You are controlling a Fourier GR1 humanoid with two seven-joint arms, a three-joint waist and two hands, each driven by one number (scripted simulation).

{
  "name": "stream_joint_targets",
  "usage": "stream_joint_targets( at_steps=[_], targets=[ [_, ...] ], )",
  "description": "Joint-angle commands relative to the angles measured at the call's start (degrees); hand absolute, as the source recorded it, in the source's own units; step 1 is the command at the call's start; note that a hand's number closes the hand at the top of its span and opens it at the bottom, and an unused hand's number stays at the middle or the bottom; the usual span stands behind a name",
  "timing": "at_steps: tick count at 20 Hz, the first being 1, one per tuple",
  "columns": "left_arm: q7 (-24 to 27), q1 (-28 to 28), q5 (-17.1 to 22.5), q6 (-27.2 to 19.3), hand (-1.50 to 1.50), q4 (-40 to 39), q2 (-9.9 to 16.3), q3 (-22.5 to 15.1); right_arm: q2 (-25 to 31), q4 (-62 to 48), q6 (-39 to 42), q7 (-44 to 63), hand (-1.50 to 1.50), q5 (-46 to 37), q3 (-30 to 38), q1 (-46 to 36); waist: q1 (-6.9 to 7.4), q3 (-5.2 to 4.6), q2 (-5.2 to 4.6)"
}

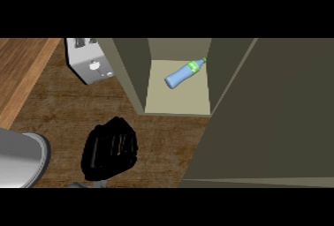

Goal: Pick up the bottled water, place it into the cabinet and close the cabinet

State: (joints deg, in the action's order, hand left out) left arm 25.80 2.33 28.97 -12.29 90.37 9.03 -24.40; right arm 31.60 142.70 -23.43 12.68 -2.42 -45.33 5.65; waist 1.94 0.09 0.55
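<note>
The bottled water (182, 75), a blue bottle with a green label, lies on its side on the pale shelf inside the open cabinet (177, 106), cap pointing to the back right. The cabinet door (274, 123) stands swung out toward me and fills the right side of the view. My left hand (109, 151) hovers over the wooden counter, left of and nearer to me than the cabinet opening. Its fingers are relaxed, point away from me and hold nothing. It is well apart from the bottle. My right hand does not show.
A silver toaster (91, 65) stands at the back, just left of the cabinet's side wall. A large grey rounded shape (20, 159) sits at the lower left edge. The counter's lighter wooden border (20, 75) runs along the far left.
</note>
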Motion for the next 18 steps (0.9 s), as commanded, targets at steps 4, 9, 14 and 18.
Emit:
stream_joint_targets(
  at_steps=[4,9,14,18],
  targets=[
    [-0.78,-13.96,0.76,0.23,1.5,16.39,7.32,0.23,-2.07,7.26,4.51,8.22,1.5,0.27,-8.14,-5.2,-0.15,-0.2,0.09],
    [2.96,-24.05,1.41,3.19,1.5,22.59,10.83,0.33,-8.54,4.54,2.91,14.91,1.5,-2.25,-8.56,-12.56,0.06,-0.37,0.11],
    [5.19,-33.41,4.63,7.74,1.5,28.78,16.1,3.98,-16.2,-3.28,1.54,18.83,1.5,-2.66,-5.67,-20.68,0.36,-0.32,-0.11],
    [7.78,-39.73,5.12,9.14,1.5,32.63,17.83,6.48,-24.18,-5.69,-0.15,26.76,1.5,-6.35,-5.02,-28.4,-0.27,-0.3,-0.02]
  ],
)
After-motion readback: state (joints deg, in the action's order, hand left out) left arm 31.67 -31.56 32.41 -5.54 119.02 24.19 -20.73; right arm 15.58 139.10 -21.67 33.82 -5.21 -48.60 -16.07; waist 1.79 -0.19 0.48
